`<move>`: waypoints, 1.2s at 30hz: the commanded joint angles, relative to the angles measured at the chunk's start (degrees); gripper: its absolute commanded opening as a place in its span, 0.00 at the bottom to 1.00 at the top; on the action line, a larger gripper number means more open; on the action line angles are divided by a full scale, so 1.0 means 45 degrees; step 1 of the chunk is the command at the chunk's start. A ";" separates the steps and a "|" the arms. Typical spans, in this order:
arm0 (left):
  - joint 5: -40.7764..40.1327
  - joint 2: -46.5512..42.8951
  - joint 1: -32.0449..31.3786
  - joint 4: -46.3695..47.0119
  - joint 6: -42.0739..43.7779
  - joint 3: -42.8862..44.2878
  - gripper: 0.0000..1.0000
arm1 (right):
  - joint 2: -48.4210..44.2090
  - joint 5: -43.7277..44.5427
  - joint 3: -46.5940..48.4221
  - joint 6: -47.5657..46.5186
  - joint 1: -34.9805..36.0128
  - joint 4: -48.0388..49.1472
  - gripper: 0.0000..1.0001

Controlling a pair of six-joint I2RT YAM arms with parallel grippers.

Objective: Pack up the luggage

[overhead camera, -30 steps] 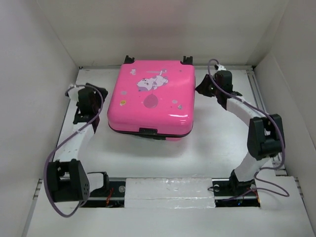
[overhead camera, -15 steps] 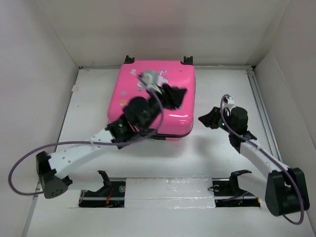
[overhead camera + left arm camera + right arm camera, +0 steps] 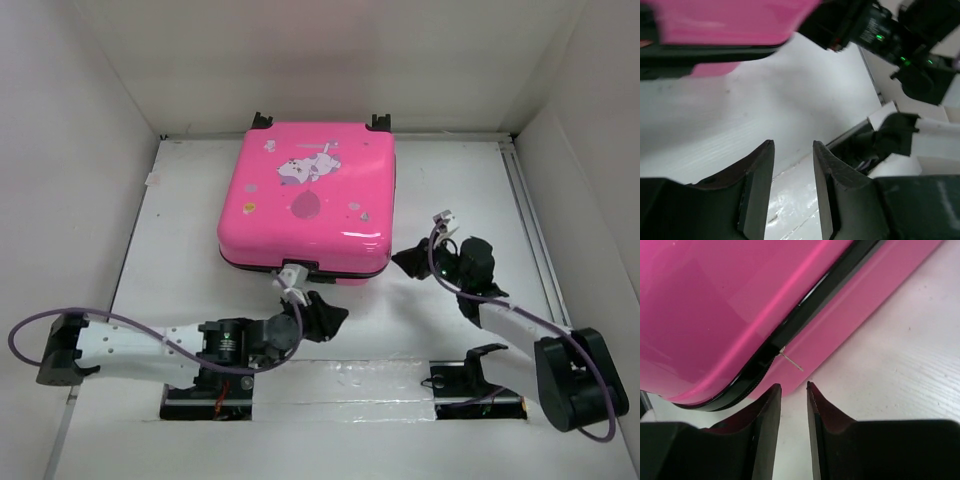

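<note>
White-walled booth, white table (image 3: 180, 270). Luggage (image 3: 308, 200) is shut and lying flat at the far middle of the table, print side up, wheels (image 3: 262, 120) toward the back wall, black handle (image 3: 297, 267) on its near edge.

Left arm folded low along the near edge: elbow out at far left, forearm running right. The left gripper (image 3: 330, 314) is just in front of the luggage's near edge, not touching. Its wrist view shows fingers (image 3: 759, 190) a narrow gap apart, nothing between, over bare table; luggage is only a blurred pink strip at top.

Right arm low too: elbow at bottom right, forearm angled up-left, right gripper (image 3: 408, 262) just beside the luggage's near right corner. In the right wrist view the jaws are a narrow gap apart, empty, tips close to the black zipper seam (image 3: 805, 305); can't tell if they touch. Thin pale tab (image 3: 791, 361) sticks out at the seam, too small to identify. Luggage contents hidden.
</note>
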 commanded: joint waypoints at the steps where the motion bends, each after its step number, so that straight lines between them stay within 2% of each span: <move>1: -0.2182 -0.1180 0.0047 -0.2465 -0.4503 -0.1653 0.33 | 0.0785 -0.0964 0.0663 -0.1554 0.0449 0.2072 0.34; 3: -0.2785 -0.1668 0.0047 -0.2470 -0.5831 -0.2900 0.35 | 0.1546 -0.0847 0.0821 -0.1888 0.0646 0.2538 0.35; 4: -0.3040 -0.1787 0.0047 -0.2470 -0.6360 -0.3159 0.41 | 0.1762 -0.1407 0.1034 -0.2044 0.0646 0.2657 0.35; 5: -0.3197 -0.1904 0.0047 -0.2354 -0.6540 -0.3336 0.43 | 0.1899 -0.1529 0.1171 -0.2045 0.0646 0.2832 0.35; 6: -0.3334 -0.1905 0.0047 -0.2102 -0.6387 -0.3473 0.43 | 0.2036 -0.1646 0.1173 -0.2045 0.0646 0.3143 0.36; 8: -0.3725 -0.2061 0.0047 -0.1923 -0.6209 -0.3611 0.50 | 0.2154 -0.1784 0.1173 -0.2045 0.0764 0.3282 0.38; 13: -0.4371 -0.1653 0.0201 -0.1923 -0.5955 -0.3611 0.52 | 0.3322 -0.1530 0.1464 -0.2532 0.0881 0.4294 0.39; 15: -0.4236 -0.1165 0.0962 -0.1168 -0.5646 -0.3611 0.52 | 0.3793 -0.2056 0.1582 -0.2183 0.0881 0.5076 0.39; 19: -0.3103 -0.0461 0.2602 0.0629 -0.3733 -0.3495 0.53 | 0.4692 -0.2507 0.1583 -0.1538 0.0998 0.7109 0.39; 22: -0.3258 -0.0071 0.3502 0.0751 -0.3592 -0.3338 0.53 | 0.4830 -0.2507 0.1913 -0.1674 0.0998 0.7228 0.39; 27: -0.2791 0.0242 0.4459 0.2411 -0.3279 -0.3689 0.51 | 0.5473 -0.3501 0.2401 -0.1498 0.0881 0.8164 0.39; 31: -0.3119 0.1294 0.4598 0.2588 -0.3144 -0.3417 0.48 | 0.5591 -0.4165 0.2734 -0.1498 0.0764 0.7777 0.30; 36: -0.3375 0.2312 0.4598 0.2900 -0.2870 -0.2675 0.44 | 0.5865 -0.4694 0.2970 -0.1616 0.0764 0.7443 0.10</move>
